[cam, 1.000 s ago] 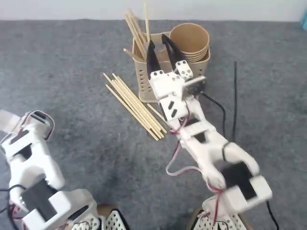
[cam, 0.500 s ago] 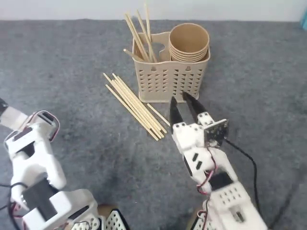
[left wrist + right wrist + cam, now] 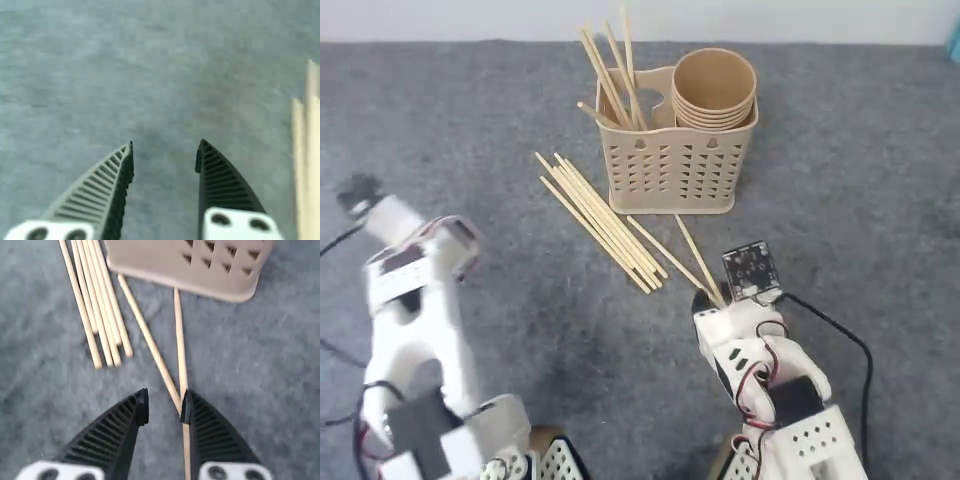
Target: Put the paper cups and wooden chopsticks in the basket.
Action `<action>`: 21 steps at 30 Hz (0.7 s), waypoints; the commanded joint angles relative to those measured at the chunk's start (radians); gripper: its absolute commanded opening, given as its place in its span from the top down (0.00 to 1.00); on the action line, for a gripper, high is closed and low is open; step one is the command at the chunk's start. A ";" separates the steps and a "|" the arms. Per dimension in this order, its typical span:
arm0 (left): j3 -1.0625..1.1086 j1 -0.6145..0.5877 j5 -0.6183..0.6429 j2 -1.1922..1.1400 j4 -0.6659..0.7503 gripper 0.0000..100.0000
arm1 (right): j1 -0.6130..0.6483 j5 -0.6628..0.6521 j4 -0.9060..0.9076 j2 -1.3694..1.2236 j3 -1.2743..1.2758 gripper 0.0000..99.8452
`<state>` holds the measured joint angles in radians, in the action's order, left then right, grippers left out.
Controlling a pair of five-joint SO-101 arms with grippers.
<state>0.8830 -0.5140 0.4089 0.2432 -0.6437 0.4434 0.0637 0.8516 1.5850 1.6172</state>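
The right fingers are slightly apart, their tips at the meeting ends of two loose wooden chopsticks. These lie on the grey worktop and run from the foot of the basket. The left fingers are spread over bare worktop, near the lying chopstick bundle. Stacked paper cups sit in the basket, with upright chopsticks in its other compartment.

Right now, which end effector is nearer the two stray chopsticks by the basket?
Right. The right end effector sits at the near tips of the stray chopsticks; the left end effector is off over bare carpet.
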 commanded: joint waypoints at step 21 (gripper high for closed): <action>-0.647 0.393 0.244 -0.540 -0.209 0.81 | -0.010 0.008 0.045 0.028 0.074 0.99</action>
<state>0.3690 -0.1289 0.6191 -0.2493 -0.8278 0.4342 0.0621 0.9175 1.5896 1.6740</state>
